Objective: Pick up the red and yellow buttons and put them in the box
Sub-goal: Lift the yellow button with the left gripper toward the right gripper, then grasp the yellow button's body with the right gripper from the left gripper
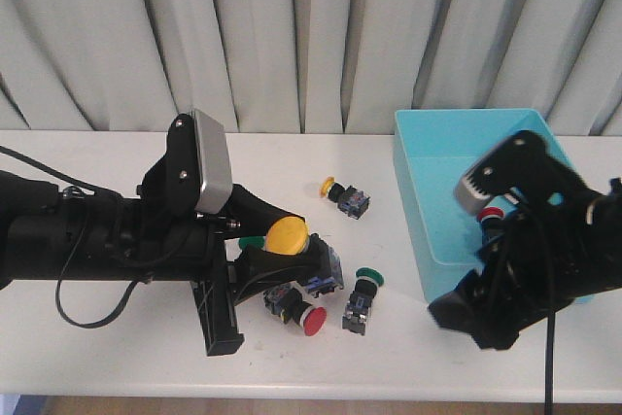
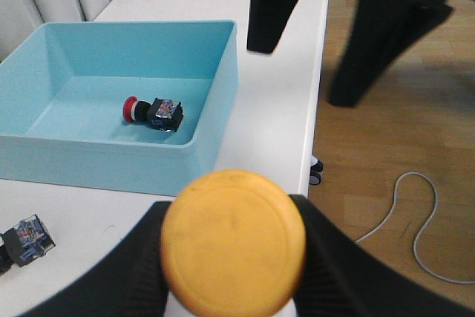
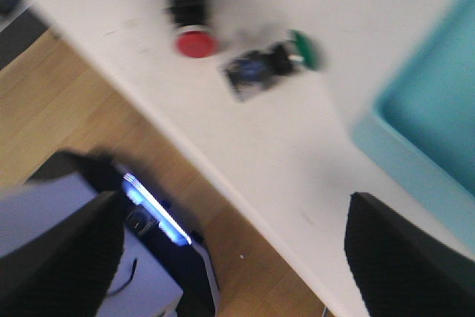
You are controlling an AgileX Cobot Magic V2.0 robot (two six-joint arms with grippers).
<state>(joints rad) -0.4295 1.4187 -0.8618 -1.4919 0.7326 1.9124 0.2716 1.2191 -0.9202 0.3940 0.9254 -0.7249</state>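
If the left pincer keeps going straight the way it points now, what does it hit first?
Probably the near wall of the box; the left pincer, shut on a yellow button, points toward it, though height is unclear.

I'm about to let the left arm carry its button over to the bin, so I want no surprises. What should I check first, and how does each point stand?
1. Left gripper shut on the yellow button: ok.
2. Button lifted off the table: ok.
3. Box has free floor; one red button in box: ok.
4. Right gripper open, holding nothing: ok.
5. Right arm out of the path to the box: not ok, it hangs over the box's front corner.
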